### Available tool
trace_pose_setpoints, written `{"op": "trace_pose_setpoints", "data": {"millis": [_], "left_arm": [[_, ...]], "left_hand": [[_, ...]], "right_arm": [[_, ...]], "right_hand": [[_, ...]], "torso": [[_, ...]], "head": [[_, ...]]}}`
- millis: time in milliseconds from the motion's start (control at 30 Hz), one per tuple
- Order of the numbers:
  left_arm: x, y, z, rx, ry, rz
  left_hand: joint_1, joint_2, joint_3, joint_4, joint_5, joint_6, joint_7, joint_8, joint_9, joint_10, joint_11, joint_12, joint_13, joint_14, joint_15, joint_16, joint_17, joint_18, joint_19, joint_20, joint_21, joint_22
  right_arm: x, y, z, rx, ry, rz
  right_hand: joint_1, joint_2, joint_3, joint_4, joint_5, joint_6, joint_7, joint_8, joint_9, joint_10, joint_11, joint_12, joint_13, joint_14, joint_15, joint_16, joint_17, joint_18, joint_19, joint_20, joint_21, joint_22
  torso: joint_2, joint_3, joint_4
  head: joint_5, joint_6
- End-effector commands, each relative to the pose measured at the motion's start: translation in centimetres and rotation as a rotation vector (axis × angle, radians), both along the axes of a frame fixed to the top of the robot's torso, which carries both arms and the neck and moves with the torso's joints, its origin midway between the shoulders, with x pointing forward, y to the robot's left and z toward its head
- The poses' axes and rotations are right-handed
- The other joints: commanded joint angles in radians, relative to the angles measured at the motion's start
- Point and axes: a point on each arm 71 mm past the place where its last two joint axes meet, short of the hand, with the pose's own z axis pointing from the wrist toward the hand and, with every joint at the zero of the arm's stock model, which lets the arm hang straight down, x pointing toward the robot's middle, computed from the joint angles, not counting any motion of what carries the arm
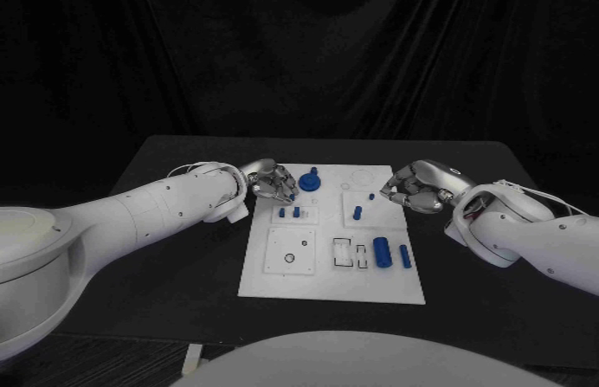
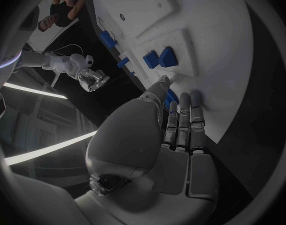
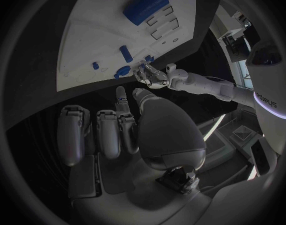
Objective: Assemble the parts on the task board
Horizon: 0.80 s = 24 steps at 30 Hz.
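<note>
Reaching onto the white rectangular task board (image 1: pixel 332 270) at mid-desk, near its far-left corner.

Resting the silver left hand (image 1: pixel 270 183), fingers partly curled and probably holding something, beside the round blue knobbed part (image 1: pixel 311 180); hovering the silver right hand (image 1: pixel 415 188) at the far-right edge, fingers curled, contents impossible to tell. Advising slow, square approaches to the small blue parts (image 1: pixel 390 254). Reading "SHARPA", faintly, on the white body in the right wrist view.

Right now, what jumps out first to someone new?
The white task board in the middle of the black table, dotted with blue parts; the fattest, a blue cylinder, lies near its right edge. The left hand reaches over the board's far-left corner, while the right hand hangs at its far-right edge.
</note>
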Motion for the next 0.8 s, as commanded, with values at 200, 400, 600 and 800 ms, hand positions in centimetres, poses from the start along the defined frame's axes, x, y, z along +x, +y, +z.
{"op": "trace_pose_setpoints", "data": {"millis": [200,400,600,800], "left_arm": [[-0.59,-0.09,-0.23,-0.023,-0.041,-0.017],[-0.54,-0.24,-0.05,-0.033,-0.067,-0.019],[-0.53,-0.23,0.0,-0.035,-0.074,-0.019],[-0.46,-0.04,0.07,-0.035,-0.086,-0.013]], "left_hand": [[0.001,-0.006,-0.004,-0.006,0.001,0.011,0.005,0.008,0.005,0.015,0.01,0.013,0.003,0.012,-0.007,-0.002,0.003,-0.021,-0.003,-0.001,0.015,0.027],[0.001,-0.005,-0.004,-0.007,0.002,0.012,0.006,0.009,0.005,0.02,0.011,0.017,0.004,0.013,-0.007,-0.002,0.004,-0.021,-0.003,-0.001,0.018,0.027],[0.0,-0.003,-0.003,-0.006,0.001,0.01,0.006,0.008,0.005,0.022,0.011,0.018,0.004,0.014,-0.007,-0.003,0.004,-0.021,-0.003,-0.002,0.02,0.027],[-0.001,-0.003,-0.003,-0.005,0.0,0.01,0.006,0.008,0.005,0.022,0.011,0.018,0.004,0.014,-0.007,-0.003,0.004,-0.021,-0.003,-0.002,0.021,0.027]], "right_arm": [[-0.03,-0.08,-0.17,-0.006,0.01,-0.012],[-0.06,-0.1,-0.19,-0.006,0.011,-0.013],[-0.06,-0.15,-0.2,-0.007,0.012,-0.014],[-0.06,-0.14,-0.23,-0.008,0.013,-0.014]], "right_hand": [[0.013,0.0,0.003,-0.001,-0.006,0.003,0.001,-0.006,0.001,0.105,0.003,0.004,0.263,0.074,0.004,-0.004,0.095,0.011,0.047,0.002,-0.005,0.216],[0.013,0.0,0.003,-0.001,-0.006,0.003,0.001,-0.006,0.001,0.105,0.003,0.004,0.263,0.074,0.004,-0.004,0.095,0.011,0.047,0.002,-0.005,0.216],[0.013,0.0,0.003,-0.001,-0.006,0.003,0.001,-0.006,0.001,0.105,0.003,0.004,0.263,0.074,0.004,-0.004,0.095,0.011,0.047,0.002,-0.005,0.216],[0.014,0.0,0.003,-0.002,-0.007,0.003,0.001,-0.006,0.001,0.105,0.003,0.004,0.263,0.074,0.004,-0.004,0.095,0.011,0.047,0.002,-0.005,0.216]], "torso": [[0.0,0.0002,0.0002],[0.0,0.0,0.0004],[0.0,0.0001,0.0007],[0.0,-0.0001,-0.0005]], "head": [[0.001,0.0],[-0.001,0.0],[-0.002,0.0],[-0.001,0.0]]}}
